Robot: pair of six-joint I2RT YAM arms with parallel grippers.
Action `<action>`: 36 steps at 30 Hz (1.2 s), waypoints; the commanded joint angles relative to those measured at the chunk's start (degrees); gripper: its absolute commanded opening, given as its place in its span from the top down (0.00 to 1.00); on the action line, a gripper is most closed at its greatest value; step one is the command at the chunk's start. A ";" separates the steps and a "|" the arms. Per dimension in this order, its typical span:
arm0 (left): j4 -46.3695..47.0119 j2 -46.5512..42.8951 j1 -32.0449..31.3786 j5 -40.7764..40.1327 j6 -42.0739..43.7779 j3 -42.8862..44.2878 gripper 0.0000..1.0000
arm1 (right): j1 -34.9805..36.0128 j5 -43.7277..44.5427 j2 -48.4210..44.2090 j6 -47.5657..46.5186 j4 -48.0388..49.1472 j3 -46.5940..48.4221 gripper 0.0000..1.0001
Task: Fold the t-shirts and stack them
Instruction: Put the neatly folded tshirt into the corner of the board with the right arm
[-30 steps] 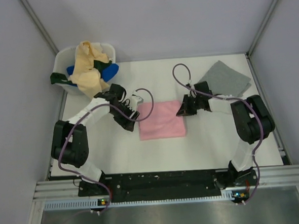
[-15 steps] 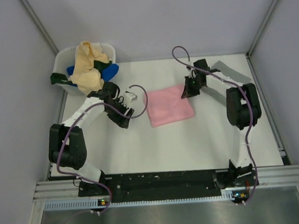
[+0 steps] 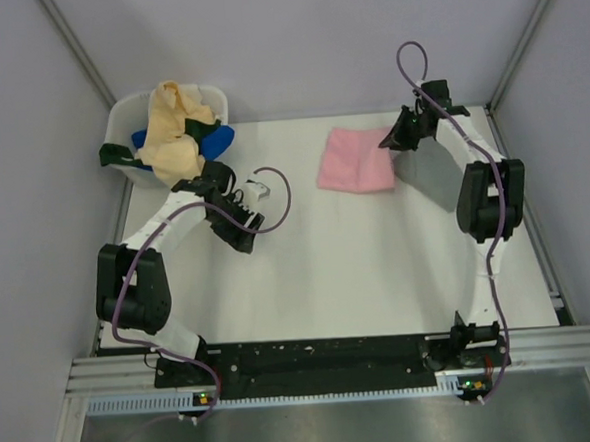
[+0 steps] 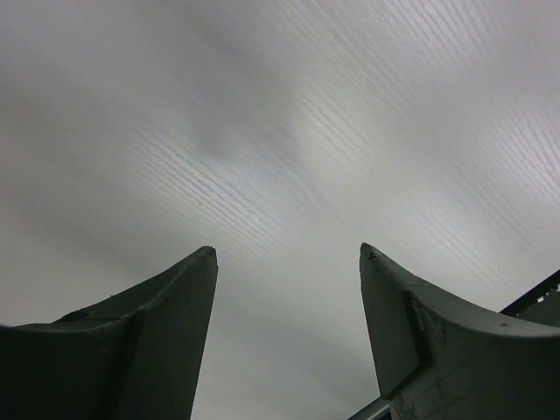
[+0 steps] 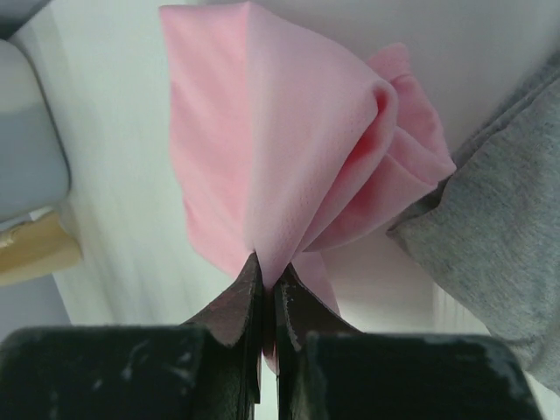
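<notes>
Right wrist view shows the right hand [image 5: 267,273] clamped on a pinched edge of the light pink t-shirt [image 5: 280,149], its two fingers pressed together with only cloth between them. The tee bunches and fans out just ahead of the fingertips, drawn up into a ridge where the grip gathers it. Its far part rests on the counter [image 3: 378,266]. The grey t-shirt [image 5: 507,262] lies flat just beside the hand, on the right of that view, its near edge meeting the pink cloth. Holding the folded pink tee by a single edge looks like a way to drag or carry it as one piece, and its place next to the grey one suggests that the grey tee is the base of the stack. Laying it down square will likely need a low, slow release so the folds do not spring open. The left hand [image 4: 289,254] has its fingers apart and holds nothing, hovering over bare counter well apart from the right hand, probably kept clear of the transfer. Beyond the left hand, the white tub [image 3: 118,117] holds the unfolded tees: a pale yellow t-shirt [image 3: 174,128] heaped on top, a blue t-shirt [image 3: 220,137] and a dark green t-shirt [image 3: 110,152] spilling over its rim.
</notes>
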 commanded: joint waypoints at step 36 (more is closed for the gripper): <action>0.28 1.71 1.78 -0.40 0.75 0.81 0.28 | -15.59 4.39 -11.06 -9.05 -6.38 4.26 1.00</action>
